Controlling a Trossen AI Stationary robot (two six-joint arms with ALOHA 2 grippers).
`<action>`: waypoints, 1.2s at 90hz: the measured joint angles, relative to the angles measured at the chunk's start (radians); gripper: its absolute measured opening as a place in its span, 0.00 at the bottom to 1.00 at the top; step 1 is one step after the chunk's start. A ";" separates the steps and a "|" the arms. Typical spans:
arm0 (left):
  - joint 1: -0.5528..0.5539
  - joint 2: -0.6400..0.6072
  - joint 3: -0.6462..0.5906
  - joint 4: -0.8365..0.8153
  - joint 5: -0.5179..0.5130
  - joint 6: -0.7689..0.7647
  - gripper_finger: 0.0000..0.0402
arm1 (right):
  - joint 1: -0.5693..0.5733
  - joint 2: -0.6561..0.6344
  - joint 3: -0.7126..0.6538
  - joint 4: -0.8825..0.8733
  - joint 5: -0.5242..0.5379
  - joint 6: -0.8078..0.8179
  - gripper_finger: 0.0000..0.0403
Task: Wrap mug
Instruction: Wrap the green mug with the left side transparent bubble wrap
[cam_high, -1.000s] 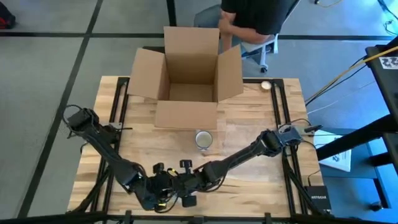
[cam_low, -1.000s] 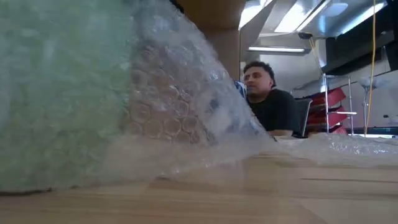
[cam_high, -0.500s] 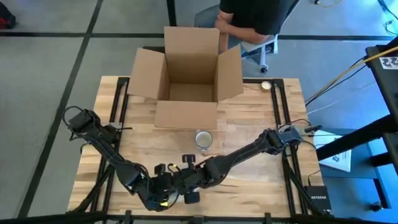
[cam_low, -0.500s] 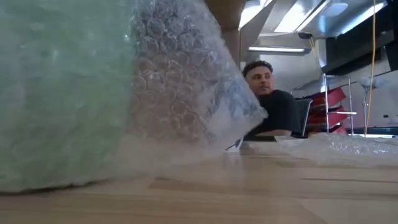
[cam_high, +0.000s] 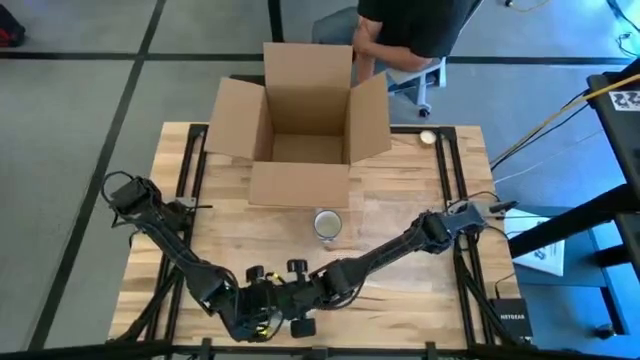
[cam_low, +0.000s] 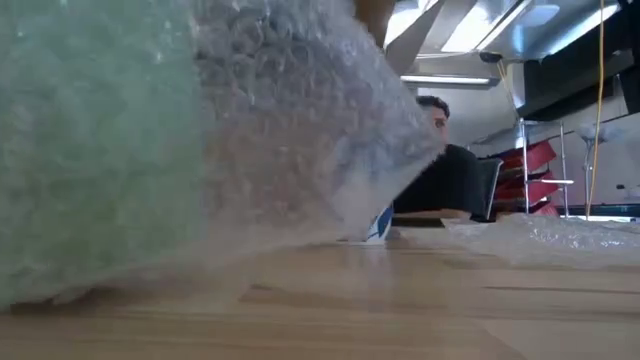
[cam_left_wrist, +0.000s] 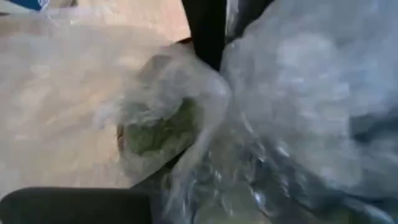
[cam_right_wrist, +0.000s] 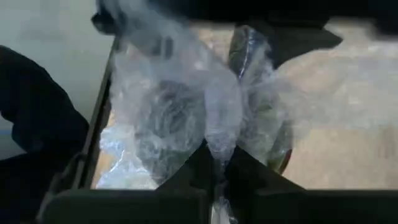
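Note:
Clear bubble wrap (cam_low: 200, 150) is bunched at the table's near edge, where both arms meet. Something green (cam_left_wrist: 158, 130) shows through the bunched wrap (cam_right_wrist: 186, 106). My right gripper (cam_right_wrist: 214, 165) is shut on the wrap, near the table's front centre (cam_high: 295, 300). My left gripper (cam_high: 255, 310) is right beside it, against the same bundle (cam_left_wrist: 298, 93). A pale mug (cam_high: 327, 224) stands upright on the table, farther in and apart from both grippers. My right gripper pinches a gathered fold of the bubble wrap (cam_right_wrist: 216, 146) between its two fingers. The rest of the wrap balloons out beyond the fingers, around the green thing. How many layers are in the fold cannot be told.
An open cardboard box (cam_high: 300, 130) stands at the table's far side. A person (cam_high: 400, 30) sits just beyond it. A small round thing (cam_high: 428, 137) lies at the far right. More bubble wrap (cam_low: 540, 240) lies flat toward the right in the low view.
The bubble-wrap bundle has been turned and raised. Its trailing flap, which lay on the table a second ago, has come up off the wood and now bulges higher. My right gripper went slightly toward the far edge and then back toward the near edge, still shut on the wrap.

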 joint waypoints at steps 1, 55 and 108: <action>0.000 -0.002 0.000 -0.001 -0.001 0.000 0.28 | 0.000 0.002 0.000 0.000 0.000 0.000 0.01; -0.010 -0.135 0.000 -0.038 -0.004 -0.013 0.28 | -0.002 0.008 -0.007 -0.016 -0.010 -0.009 0.01; -0.026 -0.092 0.002 -0.029 -0.173 0.047 0.28 | -0.002 0.012 -0.009 -0.006 -0.010 -0.011 0.01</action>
